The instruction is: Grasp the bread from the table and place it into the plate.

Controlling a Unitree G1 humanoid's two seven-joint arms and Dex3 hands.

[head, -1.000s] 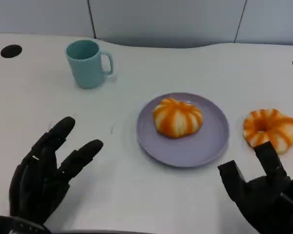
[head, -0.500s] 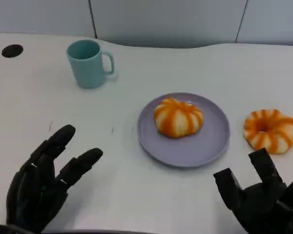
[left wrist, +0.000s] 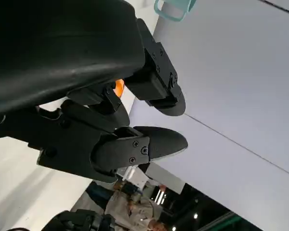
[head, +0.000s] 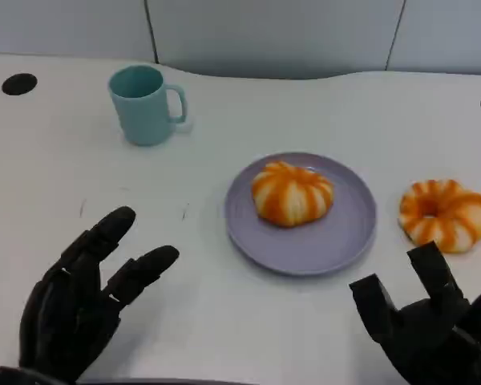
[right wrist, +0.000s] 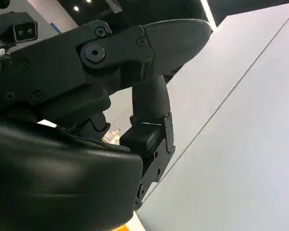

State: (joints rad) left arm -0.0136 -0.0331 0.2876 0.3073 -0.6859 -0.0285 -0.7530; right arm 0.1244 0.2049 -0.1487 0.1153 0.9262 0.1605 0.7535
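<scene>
head view, left to right: left hand [head: 80, 309] empty, fingers spread wide; teal mug [head: 145, 104] far left; purple plate [head: 301, 212] centre holding one bread [head: 292, 192]; second bread [head: 444, 214] on table beside plate; right hand [head: 423, 329] near it, empty, fingers curled.

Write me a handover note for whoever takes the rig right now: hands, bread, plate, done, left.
Left hand: open, fingers spread, holding nothing, near table edge.
Right hand: nearly closed, empty, just short of the loose bread.
Plate: mid-table, one striped bread already on it.
Second bread: on the table right of the plate, apart from it, untouched.
Left to do: grasp that bread, likely with the right hand, and set it on the plate.
</scene>
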